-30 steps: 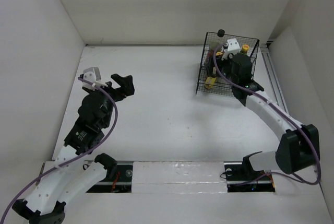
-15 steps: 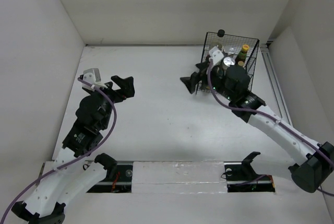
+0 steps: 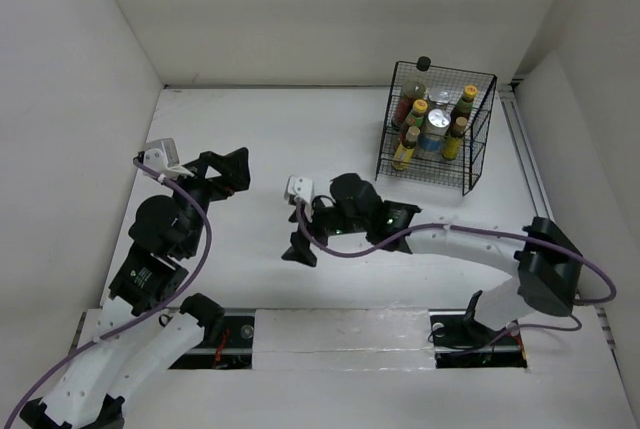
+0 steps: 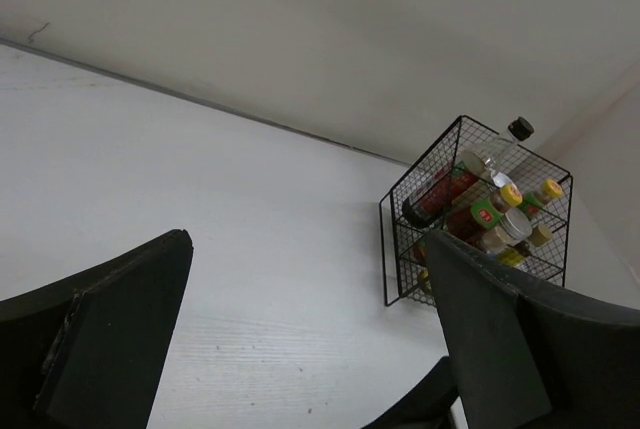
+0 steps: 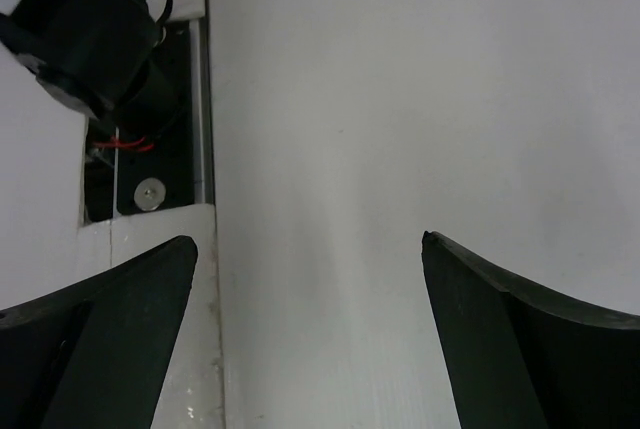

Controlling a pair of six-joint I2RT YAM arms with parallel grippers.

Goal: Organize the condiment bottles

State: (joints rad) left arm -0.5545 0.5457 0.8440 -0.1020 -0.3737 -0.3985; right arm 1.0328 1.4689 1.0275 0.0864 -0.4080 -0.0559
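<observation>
Both sets of jaws are held wide apart, nothing gripped; the bottles (image 3: 418, 114) are seen packed in the wire basket (image 3: 482, 139), far right of the surface (image 3: 300, 129).

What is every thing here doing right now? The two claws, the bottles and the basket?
Left claw: open, holding nothing.
Right claw: open, holding nothing.
Bottles: all in the basket, caps on.
Basket: standing upright, bottles inside.
</observation>
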